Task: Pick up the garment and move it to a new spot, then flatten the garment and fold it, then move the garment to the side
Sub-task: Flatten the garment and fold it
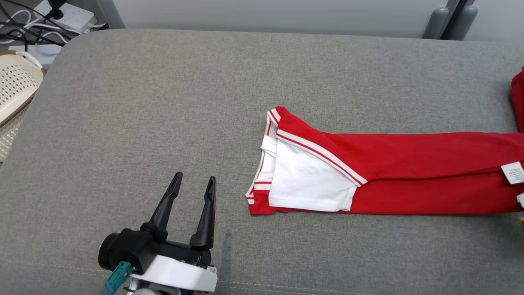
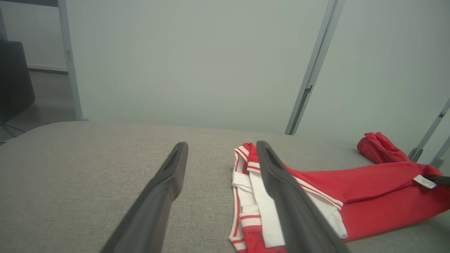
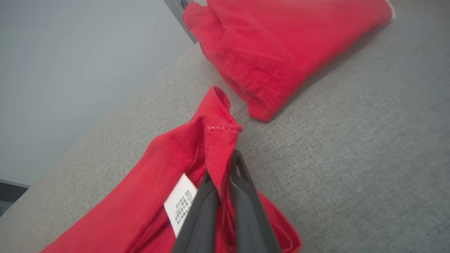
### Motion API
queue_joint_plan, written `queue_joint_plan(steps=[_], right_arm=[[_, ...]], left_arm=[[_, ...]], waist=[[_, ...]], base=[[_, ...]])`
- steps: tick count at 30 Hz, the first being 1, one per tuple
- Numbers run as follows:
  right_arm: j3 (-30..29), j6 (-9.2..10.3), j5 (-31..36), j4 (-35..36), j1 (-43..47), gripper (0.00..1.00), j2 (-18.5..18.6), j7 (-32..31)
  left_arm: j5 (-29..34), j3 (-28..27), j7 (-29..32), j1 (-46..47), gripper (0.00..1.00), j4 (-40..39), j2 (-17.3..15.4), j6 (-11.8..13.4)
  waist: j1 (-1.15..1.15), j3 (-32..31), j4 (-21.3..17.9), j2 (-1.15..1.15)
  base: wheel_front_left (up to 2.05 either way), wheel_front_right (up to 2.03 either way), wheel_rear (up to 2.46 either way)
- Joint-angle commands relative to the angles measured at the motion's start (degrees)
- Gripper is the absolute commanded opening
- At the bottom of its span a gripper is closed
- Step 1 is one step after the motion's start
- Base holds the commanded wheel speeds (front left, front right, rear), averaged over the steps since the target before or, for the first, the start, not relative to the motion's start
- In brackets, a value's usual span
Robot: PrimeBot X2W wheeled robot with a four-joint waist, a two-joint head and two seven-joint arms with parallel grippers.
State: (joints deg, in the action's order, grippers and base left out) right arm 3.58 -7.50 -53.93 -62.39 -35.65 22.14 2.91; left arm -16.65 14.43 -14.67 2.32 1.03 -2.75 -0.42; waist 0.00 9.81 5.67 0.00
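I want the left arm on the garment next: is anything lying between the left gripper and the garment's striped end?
Nothing visible. Bare grey cushion is all that lies between the open left gripper and the striped end of the garment. The right gripper is shut on the garment's far end.

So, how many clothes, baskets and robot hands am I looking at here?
Red clothes: 2, the long garment and a seemingly separate bundle
Basket: 1
Grippers: 2, left gripper open, right gripper pinching the garment
Total: 5
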Motion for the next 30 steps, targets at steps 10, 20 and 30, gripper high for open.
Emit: queue_joint_plan(steps=[10,20,30], right_arm=[[3.5,0.01,-4.3,14.6,5.6,0.0,2.5,2.5],[6.4,0.01,-9.2,32.8,13.8,0.0,-3.3,1.5],[7.2,0.01,-10.8,37.1,13.0,0.0,-11.6,2.0]], left_arm=[[-0.6,-1.6,-0.3,0.0,1.0,-0.8,-0.1,0.4],[-1.7,-0.5,-0.3,-1.2,1.0,-0.4,-0.1,0.8],[-2.1,0.0,-0.3,-1.0,1.0,-1.6,-0.1,1.0]], waist=[[0.0,-2.5,0.0,0.0],[0.0,-5.2,1.7,0.0],[0.0,-5.0,5.9,0.0]], base=[[0.0,0.0,0.0],[0.0,0.0,0.0],[0.0,0.0,0.0]])
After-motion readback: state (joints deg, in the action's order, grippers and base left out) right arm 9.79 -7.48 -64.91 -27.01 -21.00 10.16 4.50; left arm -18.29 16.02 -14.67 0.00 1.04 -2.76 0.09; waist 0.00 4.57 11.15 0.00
